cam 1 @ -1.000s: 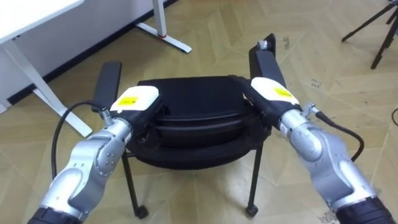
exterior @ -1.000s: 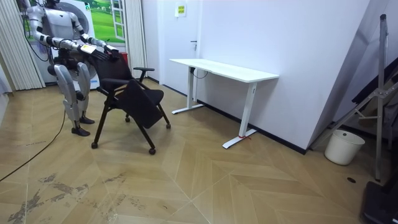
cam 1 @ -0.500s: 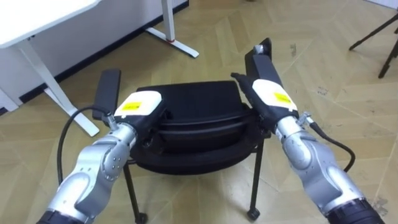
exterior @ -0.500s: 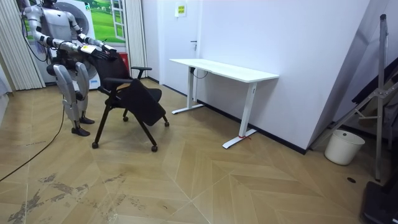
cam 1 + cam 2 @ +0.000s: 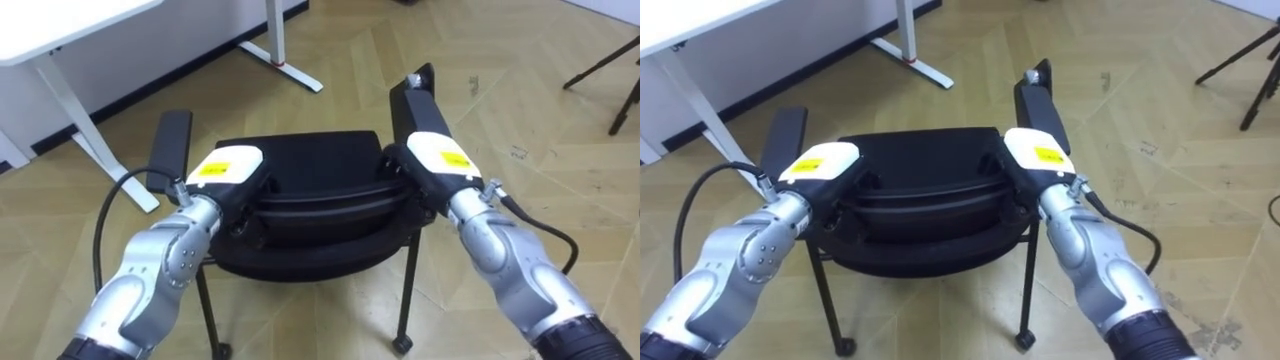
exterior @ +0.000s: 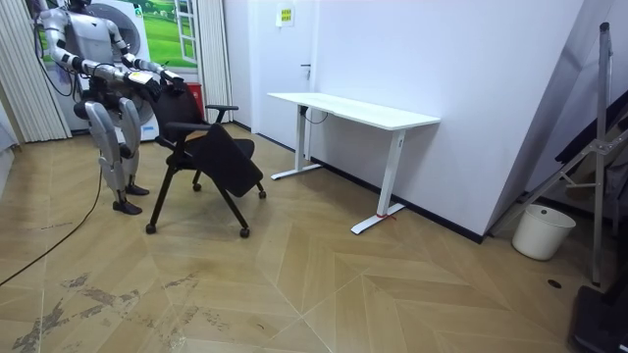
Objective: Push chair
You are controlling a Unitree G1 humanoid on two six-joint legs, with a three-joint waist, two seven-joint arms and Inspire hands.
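Observation:
A black office chair [image 5: 300,160] on castors stands right in front of me, its seat facing away; in the room view the chair [image 6: 218,157] is between me and the white desk. My left hand [image 5: 225,170] lies on the left end of the backrest's top edge [image 5: 310,215], fingers curled over it. At the right end my right hand [image 5: 432,158] rests beside the right armrest [image 5: 412,98], with its fingers bent down over the backrest's edge. The left armrest [image 5: 172,140] juts out past my left hand.
A white desk [image 5: 60,25] with white legs and a foot bar [image 5: 292,72] stands ahead on the left; the same desk [image 6: 355,111] stands against the wall in the room view. Black tripod legs [image 5: 610,70] show at the far right. Open wooden floor lies beyond the chair.
My right hand's fingers, straight a second ago, have curled down over the backrest's edge. The chair has turned slightly to the left. The left hand keeps its hold.

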